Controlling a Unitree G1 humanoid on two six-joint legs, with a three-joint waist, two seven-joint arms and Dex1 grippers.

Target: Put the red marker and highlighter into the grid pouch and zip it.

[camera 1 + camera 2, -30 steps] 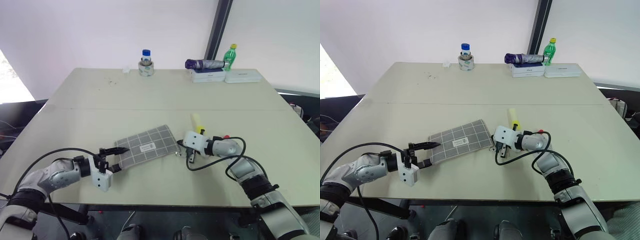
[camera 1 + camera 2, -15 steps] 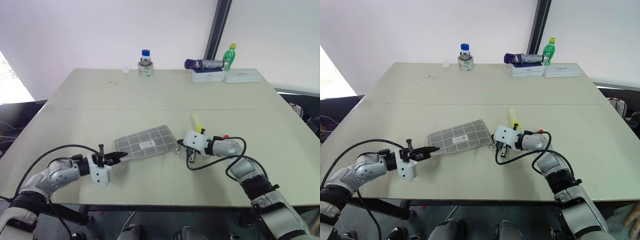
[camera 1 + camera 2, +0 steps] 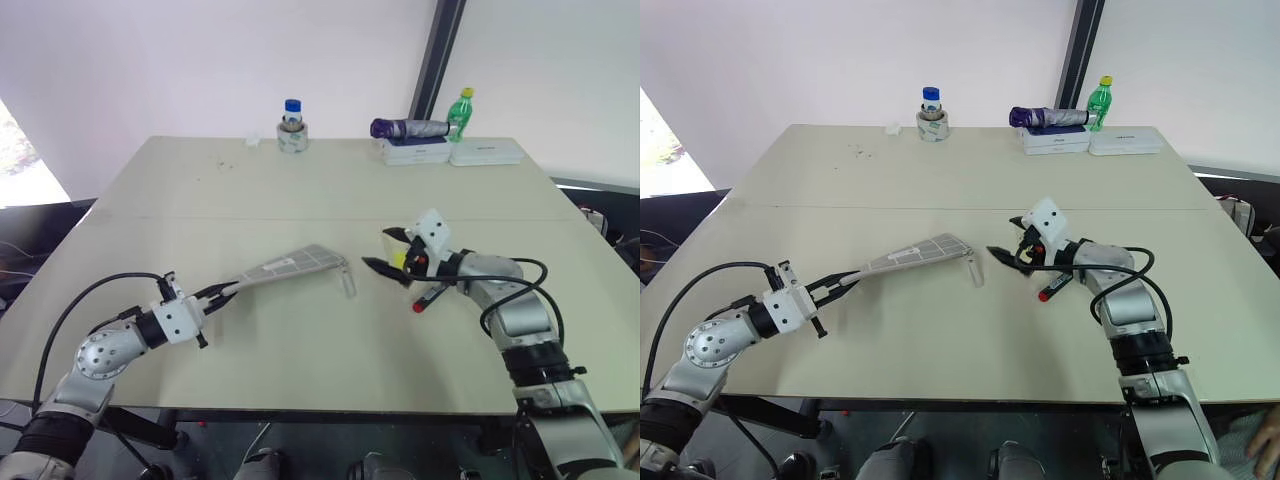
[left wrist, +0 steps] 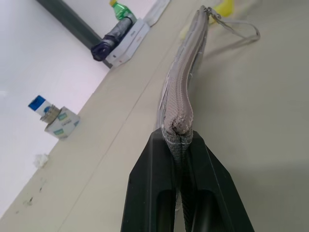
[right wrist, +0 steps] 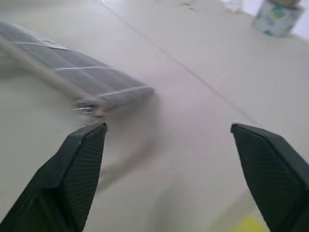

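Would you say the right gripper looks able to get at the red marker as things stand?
Probably yes: the right gripper is open and empty, and the red marker lies bare on the table just beneath its wrist, nothing covering it; the arm would need to draw back first.

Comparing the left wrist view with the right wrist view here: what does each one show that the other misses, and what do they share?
Left wrist view: the left gripper shut on the grid pouch at its end, edge-on; the green bottle and purple umbrella on white boxes.

Right wrist view: the right gripper wide open, holding nothing, and the pouch's grid face.

Shared: the pouch, the table, a bit of the yellow highlighter, and the tape roll.
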